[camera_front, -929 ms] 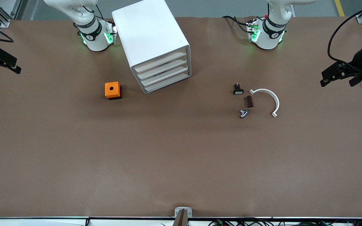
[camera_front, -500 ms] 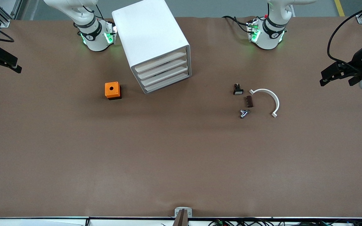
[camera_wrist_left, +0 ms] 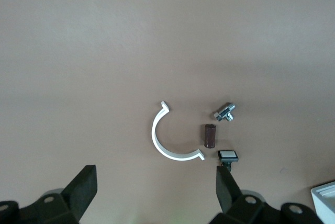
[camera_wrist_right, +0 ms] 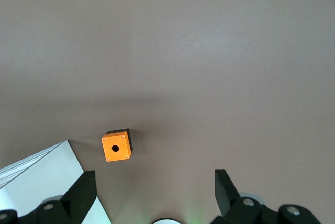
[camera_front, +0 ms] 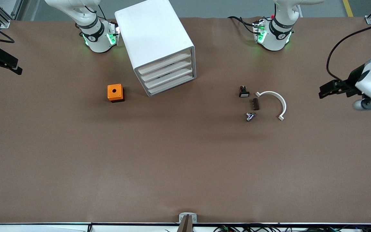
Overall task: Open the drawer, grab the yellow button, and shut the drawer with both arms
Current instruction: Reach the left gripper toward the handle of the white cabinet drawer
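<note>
The white cabinet (camera_front: 155,35) stands beside the right arm's base, its four drawer fronts facing the front camera at an angle. The uppermost drawer (camera_front: 164,63) is shut. The button is visible in the front view. My left gripper (camera_front: 333,91) is open and empty, in the air over the table at the left arm's end; the left wrist view shows its gripper (camera_wrist_left: 155,187) wide apart above the small parts. My right gripper (camera_front: 2,68) is open and empty over the table edge at the right arm's end; its wrist view also shows the gripper (camera_wrist_right: 154,190) apart.
An orange cube with a hole (camera_front: 115,92) sits beside the cabinet, toward the right arm's end. Toward the left arm's end lie a small black piece with a white face (camera_front: 243,92), a brown piece (camera_front: 255,104), a metal fitting (camera_front: 250,116) and a white curved clamp (camera_front: 277,100).
My left gripper has moved inward over the table toward the small parts. My right gripper has barely moved. Nothing on the table has shifted.
</note>
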You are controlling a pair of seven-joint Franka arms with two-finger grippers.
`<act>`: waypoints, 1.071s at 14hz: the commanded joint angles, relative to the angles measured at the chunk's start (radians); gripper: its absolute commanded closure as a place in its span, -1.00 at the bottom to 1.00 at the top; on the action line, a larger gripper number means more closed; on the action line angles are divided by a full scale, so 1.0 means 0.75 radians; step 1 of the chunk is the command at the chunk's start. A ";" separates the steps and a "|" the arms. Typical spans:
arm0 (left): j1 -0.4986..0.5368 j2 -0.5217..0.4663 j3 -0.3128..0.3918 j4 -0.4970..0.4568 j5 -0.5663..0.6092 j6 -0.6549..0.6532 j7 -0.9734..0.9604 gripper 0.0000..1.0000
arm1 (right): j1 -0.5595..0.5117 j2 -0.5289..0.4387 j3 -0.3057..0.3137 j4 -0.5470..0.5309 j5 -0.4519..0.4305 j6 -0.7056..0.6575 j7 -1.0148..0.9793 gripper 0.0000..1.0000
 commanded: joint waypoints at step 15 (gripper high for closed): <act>-0.473 0.482 -0.037 0.262 -0.519 -0.256 -1.536 -0.99 | 0.007 -0.002 0.007 0.026 0.000 0.001 0.020 -1.00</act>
